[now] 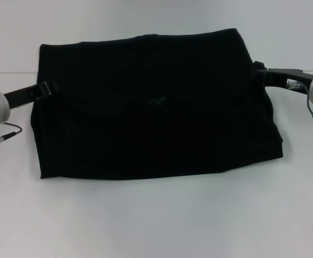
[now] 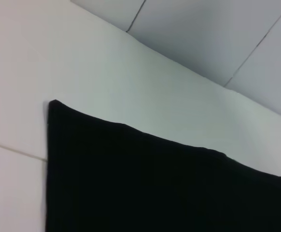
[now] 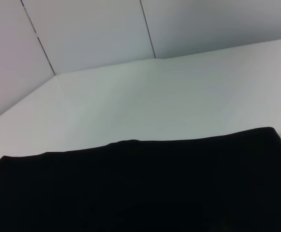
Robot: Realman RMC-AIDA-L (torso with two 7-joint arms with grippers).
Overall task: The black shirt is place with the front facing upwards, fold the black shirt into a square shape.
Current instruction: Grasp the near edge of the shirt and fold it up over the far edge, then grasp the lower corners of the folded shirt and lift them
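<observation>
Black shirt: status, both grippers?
Left gripper at shirt's left edge, right gripper at its right edge. Black shirt flat, folded to a rough rectangle, print hidden. Nothing in the way.

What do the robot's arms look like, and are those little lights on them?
Yes. Each arm ends in a silver-grey rounded wrist with a glowing ring, green on the left and blue on the right, then a slim black gripper: the left gripper, the right gripper. A thin grey cable with a metal plug loops below the left wrist.

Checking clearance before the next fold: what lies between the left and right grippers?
Only the black shirt, folded, spans from the left gripper to the right gripper in the head view.
</observation>
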